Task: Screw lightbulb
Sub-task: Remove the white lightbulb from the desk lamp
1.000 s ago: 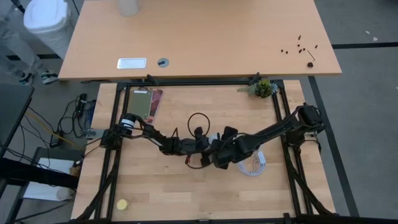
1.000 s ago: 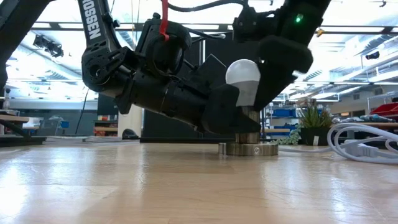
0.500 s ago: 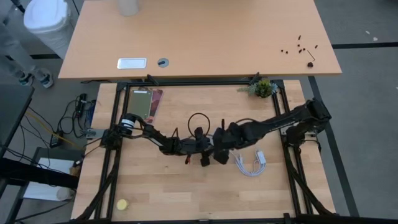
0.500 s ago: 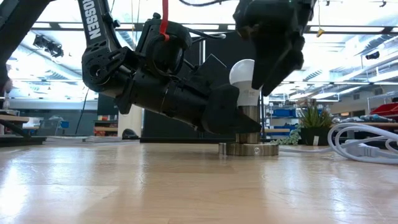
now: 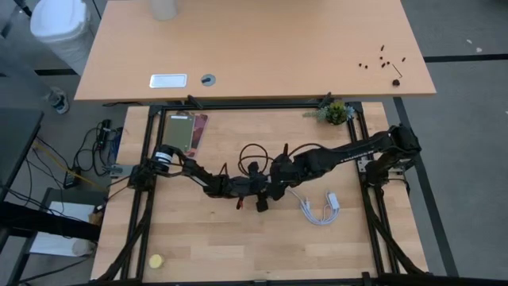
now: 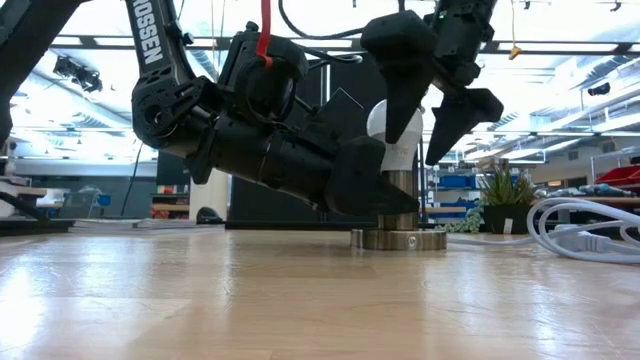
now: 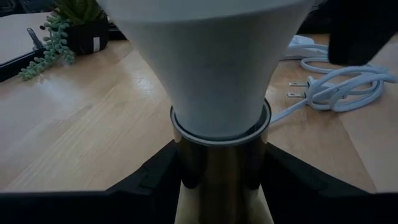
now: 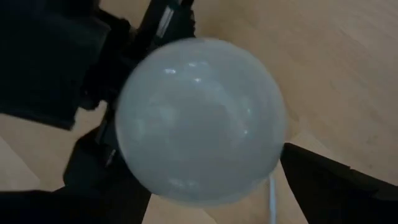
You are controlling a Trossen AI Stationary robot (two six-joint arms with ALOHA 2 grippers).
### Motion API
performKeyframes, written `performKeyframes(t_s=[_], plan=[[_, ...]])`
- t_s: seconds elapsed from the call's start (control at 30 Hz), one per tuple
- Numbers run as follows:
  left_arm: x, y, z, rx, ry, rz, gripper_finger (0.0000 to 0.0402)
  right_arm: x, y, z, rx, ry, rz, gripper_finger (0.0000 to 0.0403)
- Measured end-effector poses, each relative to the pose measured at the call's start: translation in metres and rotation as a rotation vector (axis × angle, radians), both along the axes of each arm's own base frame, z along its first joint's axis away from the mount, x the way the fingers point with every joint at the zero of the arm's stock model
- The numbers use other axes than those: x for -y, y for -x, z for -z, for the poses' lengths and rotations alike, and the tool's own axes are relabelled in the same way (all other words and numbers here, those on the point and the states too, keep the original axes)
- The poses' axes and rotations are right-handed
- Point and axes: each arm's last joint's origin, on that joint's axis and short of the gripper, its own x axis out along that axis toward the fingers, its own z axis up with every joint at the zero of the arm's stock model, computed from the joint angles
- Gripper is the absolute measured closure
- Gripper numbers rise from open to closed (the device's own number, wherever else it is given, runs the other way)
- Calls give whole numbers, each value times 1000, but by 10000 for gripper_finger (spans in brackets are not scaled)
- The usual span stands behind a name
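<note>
The white lightbulb (image 6: 390, 152) stands upright with its base in the metal socket (image 6: 400, 238), whose round disc rests flat on the wooden table (image 6: 250, 300). My left gripper (image 7: 221, 190) reaches in level from the table's left and is shut on the socket's neck. My right gripper (image 6: 428, 122) hangs above the bulb, pointing steeply down and open. Its fingers stand on either side of the bulb's dome (image 8: 199, 118), and one finger (image 6: 455, 118) is plainly clear of it. My left gripper pinches the socket's shiny upright neck (image 7: 221, 168), just under the bulb, between its two fingers (image 7: 155, 180). The fingers come in level from the table's left. The socket stays upright with its disc on the table.
A coiled white cable with a plug (image 5: 320, 208) lies right of the socket. A small potted plant (image 5: 336, 112) stands at the far right corner. A flat card-like thing (image 5: 181, 132) lies at the far left, and a yellow lump (image 5: 156, 260) near the front left.
My right gripper has opened and let go of the bulb's dome. It has risen, rolled about its own axis and drifted toward the table's far edge. The bulb stays upright in the socket.
</note>
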Motion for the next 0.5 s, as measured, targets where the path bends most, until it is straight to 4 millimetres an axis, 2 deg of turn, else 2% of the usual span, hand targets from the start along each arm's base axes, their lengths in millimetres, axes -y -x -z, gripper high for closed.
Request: performKeyframes(t_s=[0.5], plan=[[1, 0, 0, -5, -1, 11, 213, -25, 4, -4, 35, 37, 98, 78]])
